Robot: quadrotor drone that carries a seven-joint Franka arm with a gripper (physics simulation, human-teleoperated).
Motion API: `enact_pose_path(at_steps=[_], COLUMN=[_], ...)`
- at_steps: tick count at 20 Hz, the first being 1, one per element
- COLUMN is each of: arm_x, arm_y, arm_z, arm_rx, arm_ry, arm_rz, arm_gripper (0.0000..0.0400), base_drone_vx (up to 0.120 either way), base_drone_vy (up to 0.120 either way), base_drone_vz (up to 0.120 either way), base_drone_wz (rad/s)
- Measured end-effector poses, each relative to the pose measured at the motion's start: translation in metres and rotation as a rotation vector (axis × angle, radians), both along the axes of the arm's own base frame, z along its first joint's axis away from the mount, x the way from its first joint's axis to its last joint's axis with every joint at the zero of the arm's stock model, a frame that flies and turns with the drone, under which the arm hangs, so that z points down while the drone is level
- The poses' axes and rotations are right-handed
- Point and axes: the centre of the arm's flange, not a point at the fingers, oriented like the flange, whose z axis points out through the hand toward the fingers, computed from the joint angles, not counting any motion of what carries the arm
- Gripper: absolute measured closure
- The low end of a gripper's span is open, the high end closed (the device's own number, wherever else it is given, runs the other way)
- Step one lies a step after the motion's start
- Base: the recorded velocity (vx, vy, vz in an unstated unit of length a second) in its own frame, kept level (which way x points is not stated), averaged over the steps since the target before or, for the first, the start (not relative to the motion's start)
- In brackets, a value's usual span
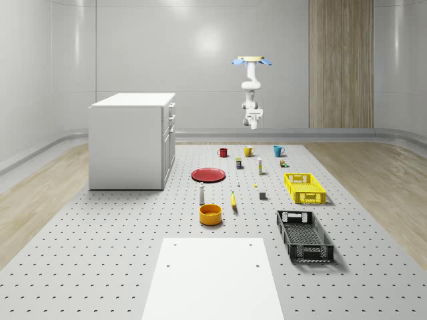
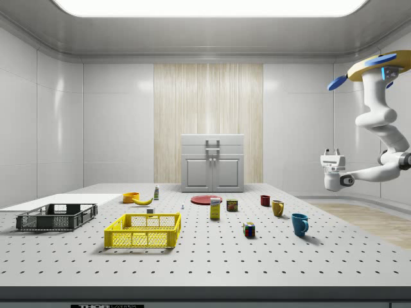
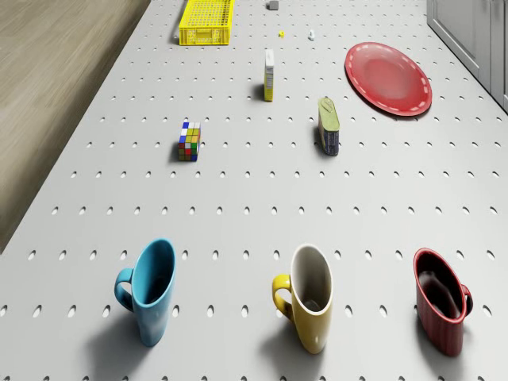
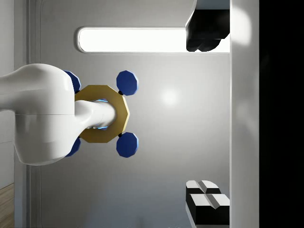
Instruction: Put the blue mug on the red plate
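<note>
While the drone (image 1: 251,61) hovers high beyond the far row of mugs, the gripper (image 2: 332,162) hangs well above the blue mug (image 3: 151,290), its fingers (image 4: 207,199) wide apart and empty. The mug stands upright and glossy, handle outward. The flat red plate (image 3: 388,78) lies well apart, past a can (image 3: 329,125).

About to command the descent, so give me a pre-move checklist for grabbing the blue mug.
1. Blue mug upright, apart from the yellow mug: ok.
2. Red plate bare: ok.
3. Fingers spread open: ok.
4. Gripper aimed at the mug: not ok, it points up toward the drone.
5. Drone hovering high, just beyond the mug row: ok.
</note>
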Motion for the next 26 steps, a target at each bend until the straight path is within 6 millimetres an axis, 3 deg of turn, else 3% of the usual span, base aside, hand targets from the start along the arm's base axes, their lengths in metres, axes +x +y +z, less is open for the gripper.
enact_pose_path(at_steps=[9,26], arm_x=[0.002,0.001], arm_y=[0.000,0.000], arm_z=[0.023,0.027], arm_rx=[0.000,-0.002], arm_ry=[-0.007,-0.020], arm_rz=[0.000,0.000], arm_gripper=[0.0000,0.0000], base_drone_vx=[0.120,0.120], base_drone_vy=[0.120,0.120], base_drone_vz=[0.000,0.000], base_drone_wz=[0.000,0.000])
